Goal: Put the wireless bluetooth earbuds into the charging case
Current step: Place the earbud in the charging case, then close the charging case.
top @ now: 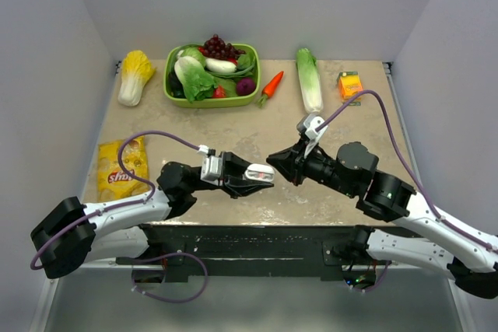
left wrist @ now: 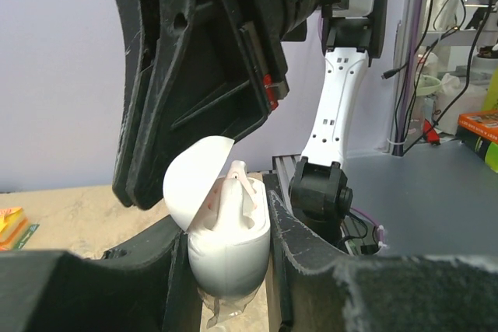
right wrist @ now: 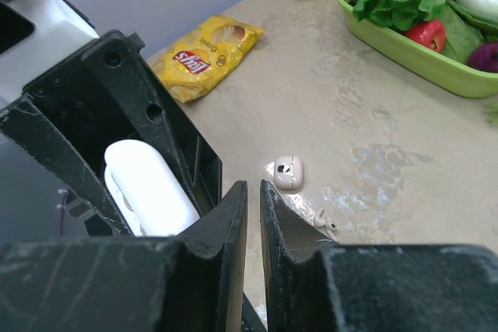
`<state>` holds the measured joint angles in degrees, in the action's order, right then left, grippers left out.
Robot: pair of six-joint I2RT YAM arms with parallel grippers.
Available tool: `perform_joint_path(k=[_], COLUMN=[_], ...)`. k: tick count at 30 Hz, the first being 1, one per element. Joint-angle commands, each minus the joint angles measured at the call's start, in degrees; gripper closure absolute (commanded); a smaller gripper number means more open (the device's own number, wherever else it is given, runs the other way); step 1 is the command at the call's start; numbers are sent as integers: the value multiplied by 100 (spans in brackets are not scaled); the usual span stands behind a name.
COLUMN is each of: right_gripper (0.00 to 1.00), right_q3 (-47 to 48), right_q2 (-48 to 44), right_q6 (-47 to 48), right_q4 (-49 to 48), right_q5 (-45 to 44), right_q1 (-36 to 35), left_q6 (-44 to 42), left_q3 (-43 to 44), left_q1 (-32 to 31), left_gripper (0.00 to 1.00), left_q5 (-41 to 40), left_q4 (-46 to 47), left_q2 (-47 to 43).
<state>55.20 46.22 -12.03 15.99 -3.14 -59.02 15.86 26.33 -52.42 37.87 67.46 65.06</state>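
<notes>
My left gripper is shut on the charging case, a glossy white pebble held upright with its lid tipped open to the left. One earbud sits in the case, its stem poking up. My right gripper hovers tip to tip with the case. In the right wrist view its jaws stand shut, only a thin slit between them and nothing in it. The case shows at the left there. Another earbud lies on the table, beside a small pale rounded piece with a dark spot.
A green basket of vegetables stands at the back. Around it lie a napa cabbage, a carrot, a long lettuce and an orange carton. A yellow chip bag lies at the left.
</notes>
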Motion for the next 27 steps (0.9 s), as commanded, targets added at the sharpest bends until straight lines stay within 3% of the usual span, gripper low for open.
perform_joint_path(k=[1,15,17,21,23,27], right_gripper=[84,85,80,63,58,53], right_q3=[-18,-97,-106,-596,-861,-1265], right_q2=[-139,-95,-139,-490,-596,-307], right_q6=[-36,52,-141,-782,-923,-1292], right_q4=[-403,-281,-193,-96,-192,-61], right_q5=[304,842,141,-2346,-2961,-3123], right_q1=[5,-4,-4,22,40,75], left_q6=[-224,-241,-250,-180,188,1197], left_q3=[-14,92,83,275,451,961], left_q1=[-13,-13,-13,-13,74,416], left_gripper=[100,100,100,100,100,100], left_q5=[-183,-341,-455,-1314,-2237,-2793], left_q4=[83,-75,-154,-864,-1523,-2219], left_q2=[-81,-63,-63,172,427,1508])
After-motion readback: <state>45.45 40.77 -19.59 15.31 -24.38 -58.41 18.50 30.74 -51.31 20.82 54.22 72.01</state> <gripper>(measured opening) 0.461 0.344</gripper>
